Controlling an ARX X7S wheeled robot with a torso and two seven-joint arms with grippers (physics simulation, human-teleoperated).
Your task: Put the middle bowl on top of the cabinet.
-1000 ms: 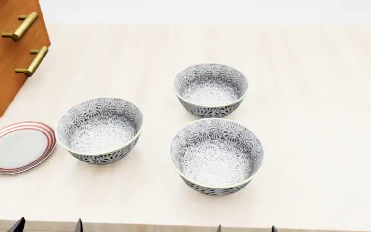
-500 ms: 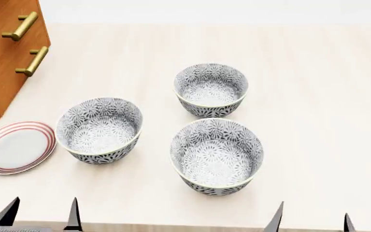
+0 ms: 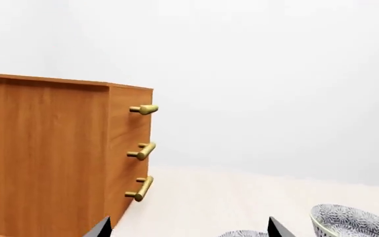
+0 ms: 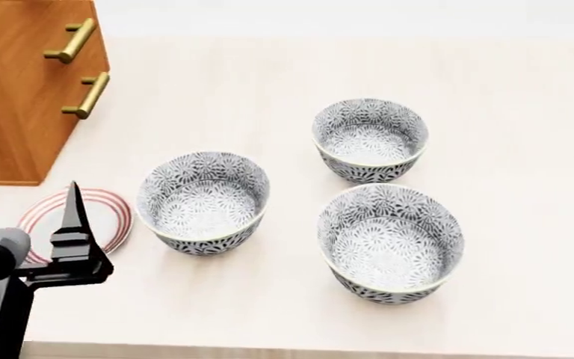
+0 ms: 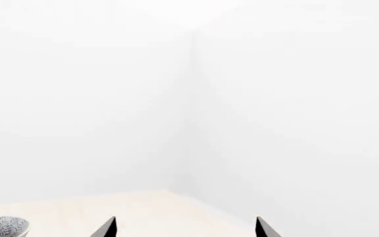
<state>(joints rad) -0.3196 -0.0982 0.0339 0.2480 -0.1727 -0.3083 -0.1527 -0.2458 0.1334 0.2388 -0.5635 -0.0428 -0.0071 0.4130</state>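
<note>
**What you are not getting to see**

You are seeing the tall orange-brown wooden cabinet [image 4: 23, 90] running off the head view's top and left edges, so its flat top is not showing there. Your left gripper [image 4: 23, 224] is covering part of the red-striped white plate [image 4: 102, 217], and its near finger is slipping off the left edge. In the left wrist view you are getting only slivers of two grey-patterned white bowls [image 3: 354, 222] at the lower edge, too cropped to identify. The right gripper [image 5: 184, 228] is showing only two dark fingertips, with one bowl rim [image 5: 2, 227] clipped at the corner.
</note>
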